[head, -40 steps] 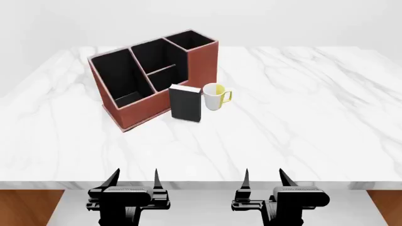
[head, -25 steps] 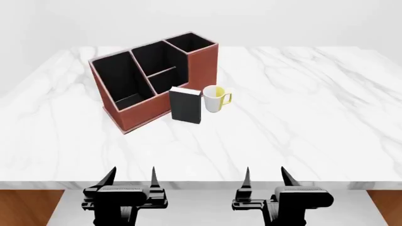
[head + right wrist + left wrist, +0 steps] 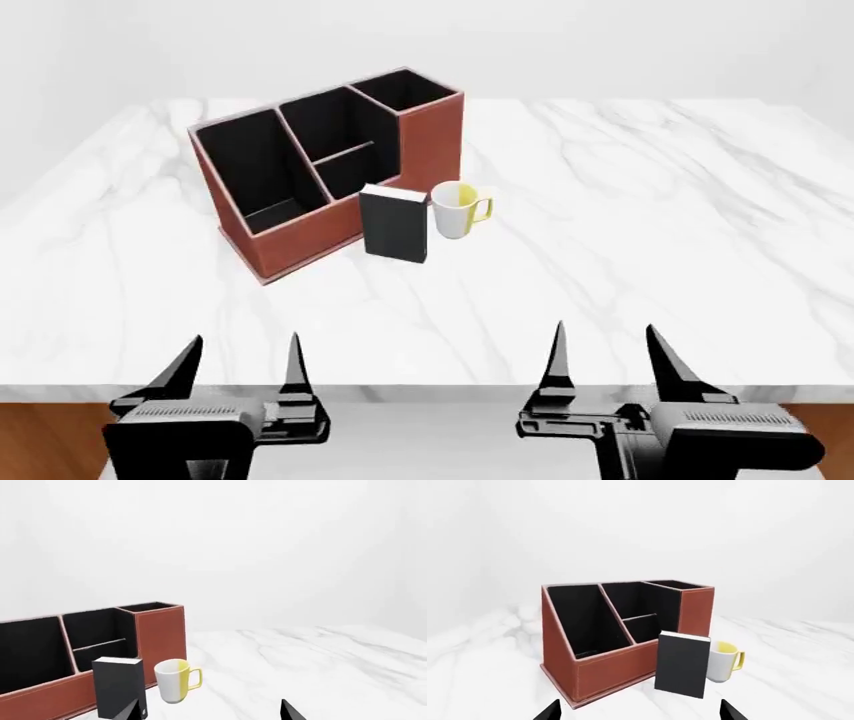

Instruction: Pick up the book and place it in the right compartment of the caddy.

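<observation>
The black book (image 3: 395,223) stands upright on the marble table, in front of the reddish-brown caddy (image 3: 280,240) and beside the white-and-yellow mug (image 3: 457,208). The caddy's right compartment (image 3: 407,90) is its tallest, square, black-lined section at the back right. The book (image 3: 682,664) and caddy (image 3: 600,670) also show in the left wrist view, and the book (image 3: 119,685) and caddy (image 3: 160,635) in the right wrist view. My left gripper (image 3: 240,362) and right gripper (image 3: 607,355) are both open and empty, near the table's front edge, far from the book.
The mug (image 3: 175,680) stands close to the book's right side. The white marble table (image 3: 641,200) stretches wide to the right. Its front edge (image 3: 427,393) lies just behind my grippers, with brown floor below.
Both grippers have risen and spread outward in the head view, the left further left and the right further right. The book, mug and caddy have not moved.
</observation>
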